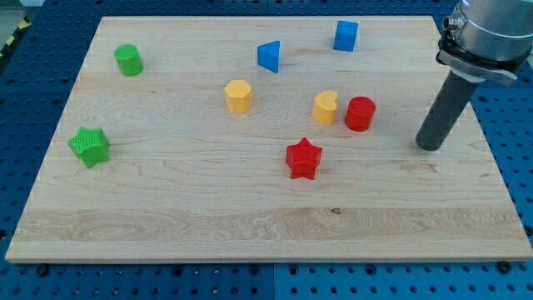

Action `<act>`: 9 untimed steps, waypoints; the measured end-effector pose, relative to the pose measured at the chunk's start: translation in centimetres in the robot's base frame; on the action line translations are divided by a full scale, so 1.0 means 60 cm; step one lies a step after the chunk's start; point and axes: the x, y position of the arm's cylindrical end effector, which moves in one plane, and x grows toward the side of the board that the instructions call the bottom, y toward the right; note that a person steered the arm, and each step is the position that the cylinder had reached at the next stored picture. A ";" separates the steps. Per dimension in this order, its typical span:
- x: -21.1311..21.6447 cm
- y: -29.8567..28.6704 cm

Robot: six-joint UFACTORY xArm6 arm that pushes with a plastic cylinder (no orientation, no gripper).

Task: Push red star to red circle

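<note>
Resting on the wooden board (166, 208), my tip (430, 147) sits near the view's right edge, touching no block. I have no claw to open or close (just a straight dark rod), so I am holding nothing. The red star (303, 158) lies a bit below the middle of the board, well to the left of my tip. The red circle (360, 113) is up and to the right of the star, near it but not touching. It sits between the star and my tip. A yellow heart (326, 107) stands just beside the circle on its left. A yellow hexagon (238, 96) is farther left. Two blue blocks, a blue triangle (269, 57) and a blue cube (346, 36), are near the top. A green cylinder (128, 60) and a green star (90, 146) are far over on the left.
</note>
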 end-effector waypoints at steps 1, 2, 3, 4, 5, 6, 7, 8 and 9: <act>0.030 0.000; 0.031 0.000; 0.066 -0.025; 0.079 -0.065; 0.079 -0.087; 0.091 -0.101; 0.102 -0.121; 0.104 -0.122; 0.129 -0.154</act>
